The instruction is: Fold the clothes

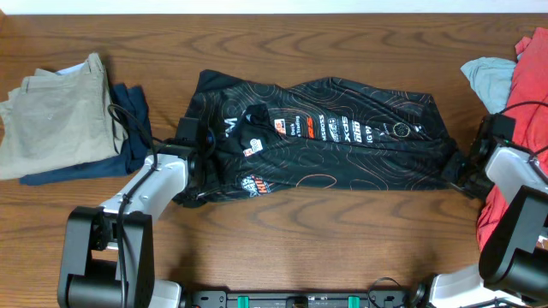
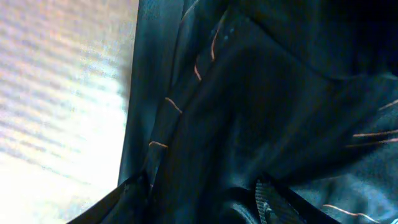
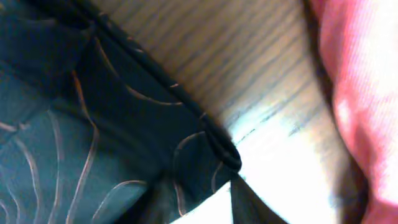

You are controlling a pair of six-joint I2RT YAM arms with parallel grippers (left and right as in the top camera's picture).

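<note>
Black orange-lined cycling jersey [image 1: 342, 145] lies lengthwise between left end effector [image 1: 195, 156] and right end effector [image 1: 458, 167] — cloth between both jaws; clamped or not, I cannot tell.

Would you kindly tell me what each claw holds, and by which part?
Right claw seems to pinch a hem corner of the jersey; left claw straddles its left edge, grip unclear.

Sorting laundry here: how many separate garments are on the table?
5: khaki trousers over a navy garment at left, black jersey centre, pale blue garment and red garment at right; piles may hide more.
</note>
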